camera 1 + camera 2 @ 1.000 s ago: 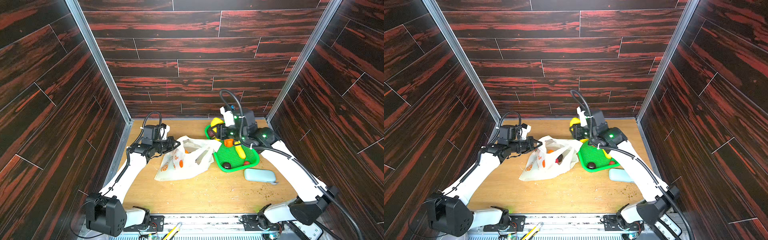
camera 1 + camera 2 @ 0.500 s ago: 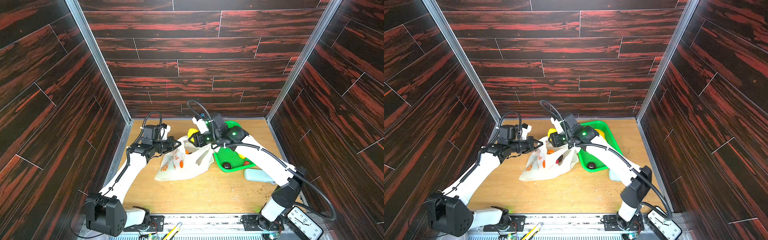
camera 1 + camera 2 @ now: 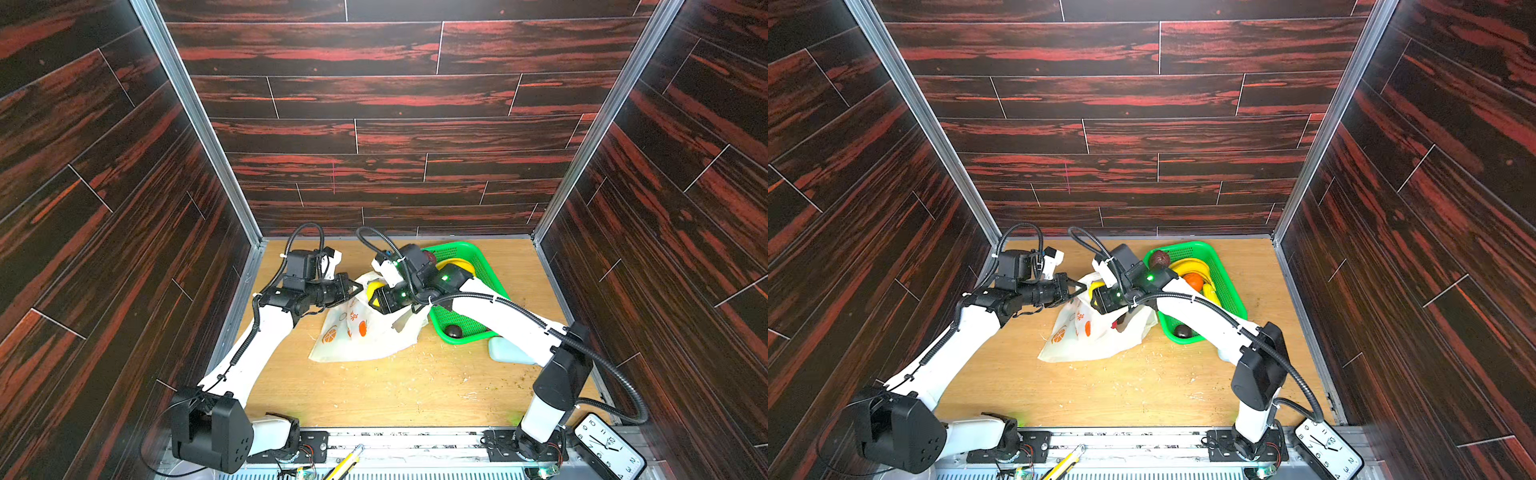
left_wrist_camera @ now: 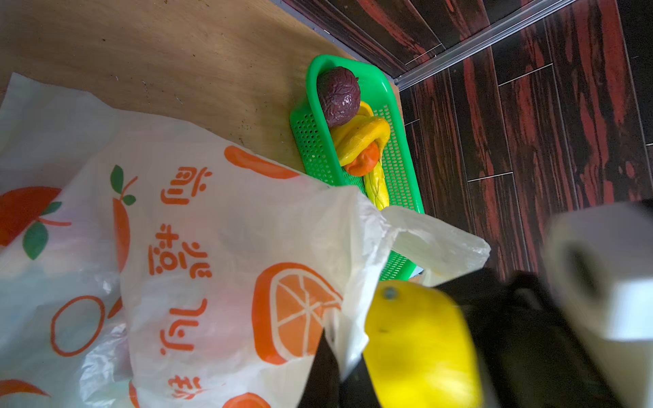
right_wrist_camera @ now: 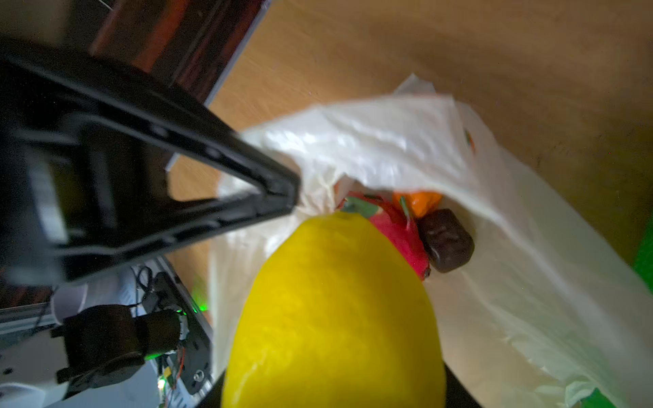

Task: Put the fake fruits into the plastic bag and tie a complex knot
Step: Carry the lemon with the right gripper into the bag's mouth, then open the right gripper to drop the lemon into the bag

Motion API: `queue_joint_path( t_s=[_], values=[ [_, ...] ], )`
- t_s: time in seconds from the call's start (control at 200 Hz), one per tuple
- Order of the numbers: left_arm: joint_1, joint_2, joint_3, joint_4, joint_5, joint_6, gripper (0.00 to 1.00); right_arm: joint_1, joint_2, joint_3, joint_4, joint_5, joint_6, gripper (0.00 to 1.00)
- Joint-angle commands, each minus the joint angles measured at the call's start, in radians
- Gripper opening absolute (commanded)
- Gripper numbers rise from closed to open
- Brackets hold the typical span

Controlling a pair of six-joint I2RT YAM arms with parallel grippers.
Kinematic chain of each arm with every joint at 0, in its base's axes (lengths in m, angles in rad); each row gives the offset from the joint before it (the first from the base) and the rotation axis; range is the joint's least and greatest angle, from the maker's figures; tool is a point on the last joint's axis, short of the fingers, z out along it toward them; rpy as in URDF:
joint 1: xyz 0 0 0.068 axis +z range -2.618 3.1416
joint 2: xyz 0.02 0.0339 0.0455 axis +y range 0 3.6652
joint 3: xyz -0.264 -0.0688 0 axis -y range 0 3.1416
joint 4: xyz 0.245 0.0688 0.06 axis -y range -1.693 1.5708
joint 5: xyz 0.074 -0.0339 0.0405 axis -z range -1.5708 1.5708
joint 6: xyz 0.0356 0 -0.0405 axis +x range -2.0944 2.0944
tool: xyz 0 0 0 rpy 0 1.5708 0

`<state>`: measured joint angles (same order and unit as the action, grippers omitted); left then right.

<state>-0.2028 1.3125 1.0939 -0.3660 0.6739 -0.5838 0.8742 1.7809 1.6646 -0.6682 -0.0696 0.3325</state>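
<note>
1 lemon (image 5: 332,311) at open bag (image 3: 365,332); basket (image 4: 312,148) beside

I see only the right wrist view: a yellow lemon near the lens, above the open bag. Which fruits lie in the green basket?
Observer: Yellow plastic bananas, one orange plastic fruit and two dark purple balls lie in the green plastic mesh basket.
Operator: What lies near it?
Observer: A pale blue oblong pouch, on the wooden table beside its near end.
Operator: Is the yellow lemon gripped?
Observer: Yes, the right gripper has its jaws closed on it.
</note>
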Motion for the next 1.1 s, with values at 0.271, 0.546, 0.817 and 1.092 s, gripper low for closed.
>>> queue_joint_path(
  t_s=[0.271, 0.546, 0.817, 1.092],
  values=[
    [0.005, -0.061, -0.004, -0.028, 0.023, 0.031, 0.00, -0.025, 0.107, -0.007, 0.106, 0.060, -0.011, 0.40],
    [0.004, -0.073, -0.002, -0.031, -0.008, 0.030, 0.00, -0.046, 0.151, -0.004, 0.184, -0.040, 0.016, 0.45],
    [0.004, -0.073, -0.002, -0.036, -0.036, 0.030, 0.00, -0.046, 0.153, -0.028, 0.230, -0.150, 0.044, 0.50],
    [0.005, -0.077, -0.004, -0.032, -0.049, 0.026, 0.00, -0.047, 0.155, -0.035, 0.263, -0.234, 0.076, 0.56]
  ],
)
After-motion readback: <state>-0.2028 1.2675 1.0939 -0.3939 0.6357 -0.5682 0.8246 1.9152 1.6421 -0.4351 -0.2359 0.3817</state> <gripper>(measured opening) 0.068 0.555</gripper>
